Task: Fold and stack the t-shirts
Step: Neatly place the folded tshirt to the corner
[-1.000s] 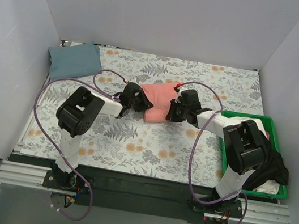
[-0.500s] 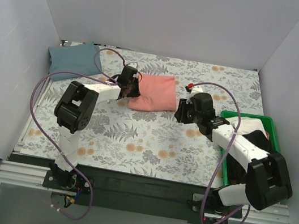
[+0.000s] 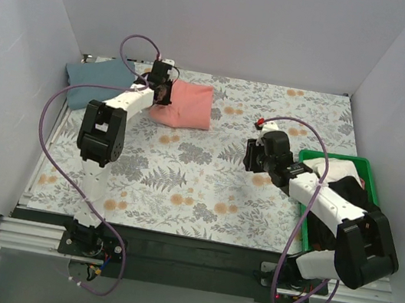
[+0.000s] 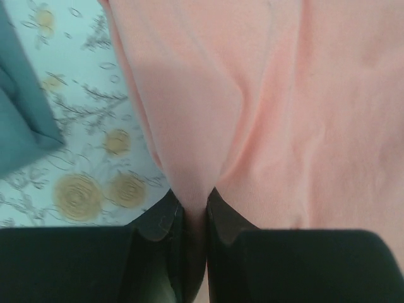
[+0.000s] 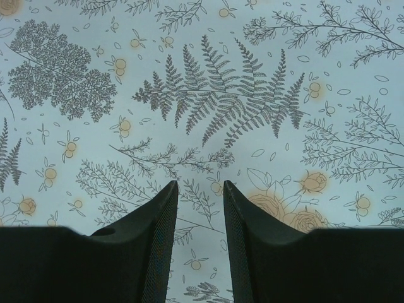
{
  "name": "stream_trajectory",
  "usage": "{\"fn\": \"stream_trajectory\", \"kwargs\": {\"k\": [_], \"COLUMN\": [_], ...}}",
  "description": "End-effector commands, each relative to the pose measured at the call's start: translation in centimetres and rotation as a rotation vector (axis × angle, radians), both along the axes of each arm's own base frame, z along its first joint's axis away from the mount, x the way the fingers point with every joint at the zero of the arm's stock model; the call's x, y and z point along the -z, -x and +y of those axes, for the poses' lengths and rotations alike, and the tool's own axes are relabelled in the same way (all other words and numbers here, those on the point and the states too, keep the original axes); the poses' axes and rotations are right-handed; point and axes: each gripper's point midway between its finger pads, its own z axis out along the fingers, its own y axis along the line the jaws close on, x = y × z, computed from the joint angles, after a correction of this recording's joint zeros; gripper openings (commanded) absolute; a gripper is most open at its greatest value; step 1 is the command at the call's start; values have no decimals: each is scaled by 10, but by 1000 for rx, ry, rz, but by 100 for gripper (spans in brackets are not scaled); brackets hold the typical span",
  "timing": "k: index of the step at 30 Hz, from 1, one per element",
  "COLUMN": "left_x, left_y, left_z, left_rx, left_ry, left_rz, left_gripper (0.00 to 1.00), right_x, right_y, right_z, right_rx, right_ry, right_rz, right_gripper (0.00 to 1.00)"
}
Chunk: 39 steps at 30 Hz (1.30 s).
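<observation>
Left gripper (image 3: pixel 163 92) pinches the coral-pink t-shirt (image 3: pixel 187 105); right gripper (image 3: pixel 253 154) holds nothing.

Left gripper: in the wrist view its fingers (image 4: pixel 161 221) are pressed together on a raised fold of the pink fabric. The rest of the folded shirt spreads ahead of them on the floral-print cloth (image 3: pixel 204 191). The slate blue-grey t-shirt (image 3: pixel 98 78), also folded, lies just to the left of this gripper. Whether the two shirts touch cannot be told. Right gripper: it hangs over bare floral cloth, well apart from both shirts. Its fingers (image 5: pixel 148 233) are parted by a narrow gap with nothing between them. A green bin (image 3: pixel 357 159) holding dark and white garments sits to this gripper's right, beside its arm.
</observation>
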Motion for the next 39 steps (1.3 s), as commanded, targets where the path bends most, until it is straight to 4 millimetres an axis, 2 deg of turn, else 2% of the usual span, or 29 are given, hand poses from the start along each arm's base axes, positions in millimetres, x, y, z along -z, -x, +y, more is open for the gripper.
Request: {"fn": "stream_trajectory", "kwargs": {"k": [1, 2, 3, 4, 7, 14, 19, 26, 39], "left_x": [-35, -33, -36, -48, -53, -93, -122, -147, -200], "left_y": [-25, -29, -34, -42, -53, -73, -78, -77, -72], "left_z": [36, 48, 54, 58, 76, 106, 122, 147, 176], "left_rx": [-26, -54, -62, -54, -67, -111, -130, -162, -192], "left_ry": [-133, -172, -195, -226, -300, -293, -292, -300, -353], "left_rz": [-71, -72, -80, -107, -121, -197, -246, -277, -356], "left_gripper": [0, 0, 0, 0, 0, 0, 0, 0, 0], "right_x": [-6, -5, -4, -4, 4, 18, 25, 31, 33], "right_y": [-6, -6, -6, -6, -6, -7, -7, -5, -4], "right_z": [-5, -5, -6, -6, -7, -6, -5, -3, 0], "right_rx": [13, 13, 15, 16, 17, 14, 9, -2, -12], "right_ry": [13, 16, 20, 22, 32, 48, 54, 55, 46], "right_rz": [-37, -34, -32, -33, -16, 21, 40, 59, 73], "right_gripper": [42, 42, 42, 42, 42, 42, 42, 42, 41]}}
